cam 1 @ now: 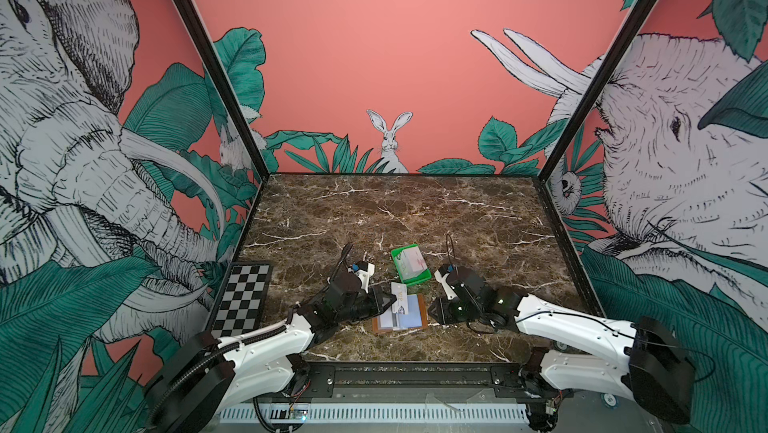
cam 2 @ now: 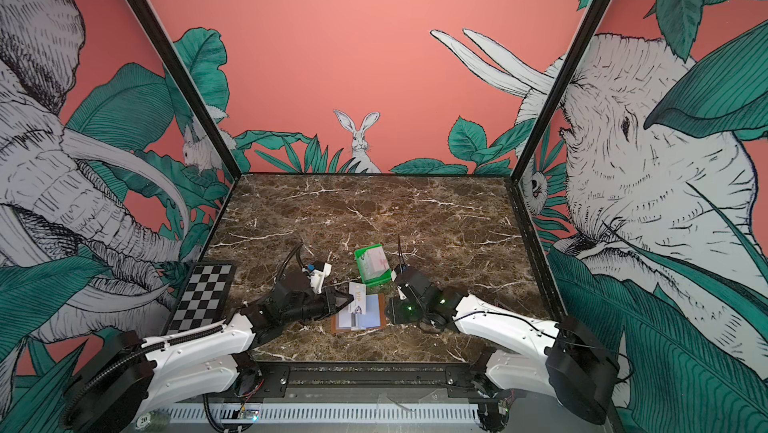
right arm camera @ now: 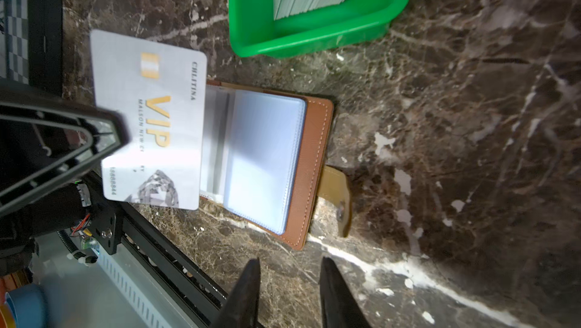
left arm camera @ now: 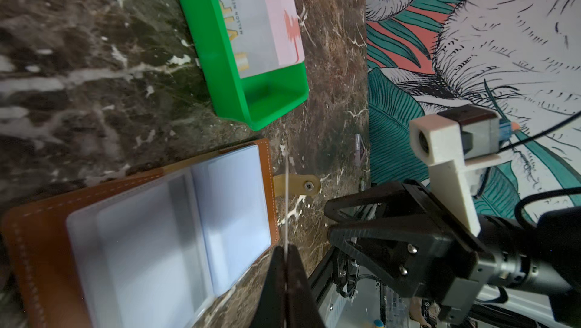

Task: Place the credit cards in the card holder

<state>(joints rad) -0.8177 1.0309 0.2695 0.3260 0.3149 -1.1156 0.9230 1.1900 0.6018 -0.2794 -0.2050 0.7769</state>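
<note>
Right wrist view: noted a white VIP card (right arm camera: 151, 122) pinched at one edge by the left jaws, raised above the table (right arm camera: 440, 153) and covering part of one page of the open card holder (right arm camera: 317, 159). Found no part of it inside a clear sleeve (right arm camera: 264, 153) yet. Confirmed in both top views: card holder (cam 1: 423, 306) lying open and flat, approached by the left jaws from 9 o'clock, flanked by the right jaws at 3 o'clock, with the green tray (cam 1: 415, 279) and its stack of credit cards (cam 1: 409, 260) just beyond at 12 o'clock. Recorded the right jaws as parted, gripping nothing, just beside the snap tab (right arm camera: 338, 197) and apparently not touching the holder. Judged main hazard: holder sliding or folding shut under a push from the card, for want of any hold-down. Judged second hazard: missing the sleeve mouth, hard to make out in clear plastic, then jamming the card on top of the page or bending it. Also flagged: shallow edge grip, hence possible twisting or dropping of the card on contact.
</note>
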